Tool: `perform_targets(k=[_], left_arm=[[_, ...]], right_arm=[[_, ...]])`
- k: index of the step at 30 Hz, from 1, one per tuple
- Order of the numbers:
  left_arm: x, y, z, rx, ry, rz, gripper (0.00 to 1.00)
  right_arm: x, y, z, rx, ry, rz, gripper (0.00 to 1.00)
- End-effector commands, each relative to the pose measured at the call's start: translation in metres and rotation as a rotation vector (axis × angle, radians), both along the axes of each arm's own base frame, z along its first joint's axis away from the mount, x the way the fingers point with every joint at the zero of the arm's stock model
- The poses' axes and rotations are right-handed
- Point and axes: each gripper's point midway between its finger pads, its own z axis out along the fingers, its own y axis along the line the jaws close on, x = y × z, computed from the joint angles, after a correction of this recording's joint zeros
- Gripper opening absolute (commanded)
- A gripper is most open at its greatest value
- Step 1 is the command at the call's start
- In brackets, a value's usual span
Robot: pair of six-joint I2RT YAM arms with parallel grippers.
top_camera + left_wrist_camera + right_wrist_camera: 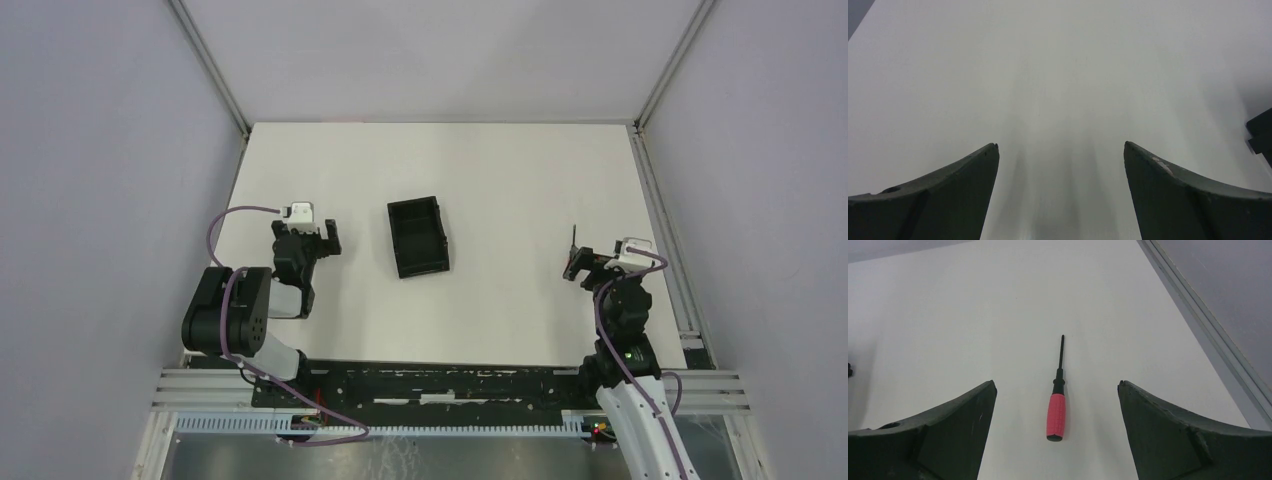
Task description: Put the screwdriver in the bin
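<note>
Your right pincer [580,265] hovers wide open and empty over the screwdriver [1056,412]. The tool lies flat on the table [500,180] between the fingers, red handle nearest, well apart from the bin [418,237] at mid-table. Close off-centre and the stubby handle may swivel or squirt free; a weak grip risks a drop short of the bin. Your left pincer [1060,145], also open, holds nothing.
</note>
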Motion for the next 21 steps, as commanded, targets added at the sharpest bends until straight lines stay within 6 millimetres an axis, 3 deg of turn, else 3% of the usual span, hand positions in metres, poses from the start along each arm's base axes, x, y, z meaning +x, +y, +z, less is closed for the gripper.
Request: perform_targets(k=[1, 5, 8, 10, 11, 12, 15, 16, 17, 21], left_arm=[[0.006, -0.001, 0.02, -0.034, -0.076, 0.012, 1.0], [0.006, -0.001, 0.02, -0.034, -0.076, 0.011, 1.0], [0.006, -0.001, 0.02, -0.034, -0.076, 0.011, 1.0], [0.006, -0.001, 0.02, -0.034, -0.077, 0.012, 1.0], [0.006, -0.001, 0.02, -0.034, -0.076, 0.011, 1.0], [0.006, -0.001, 0.02, -0.034, -0.077, 0.012, 1.0], [0.006, -0.001, 0.02, -0.034, -0.077, 0.011, 1.0], [0.006, -0.001, 0.02, -0.034, -0.076, 0.012, 1.0], [0.006, -0.001, 0.021, -0.034, -0.077, 0.011, 1.0], [0.006, -0.001, 0.021, -0.034, -0.077, 0.012, 1.0]], right_arm=[[0.004, -0.009, 0.024, 0.053, -0.103, -0.066, 0.98], [0.005, -0.014, 0.045, 0.092, -0.15, -0.107, 0.98], [0.011, 0.007, 0.083, 0.011, -0.178, 0.038, 0.98], [0.017, 0.008, 0.112, -0.008, -0.164, 0.046, 0.98], [0.022, 0.008, 0.112, -0.029, -0.092, 0.045, 0.98], [0.026, 0.006, 0.128, -0.038, -0.06, 0.036, 0.98], [0.049, 0.002, 0.132, -0.084, 0.19, 0.007, 0.98], [0.056, 0.0, 0.119, -0.101, 0.322, -0.005, 0.98], [0.062, -0.002, 0.119, -0.114, 0.405, -0.018, 0.98], [0.083, -0.001, 0.069, -0.173, 0.716, 0.018, 0.98]])
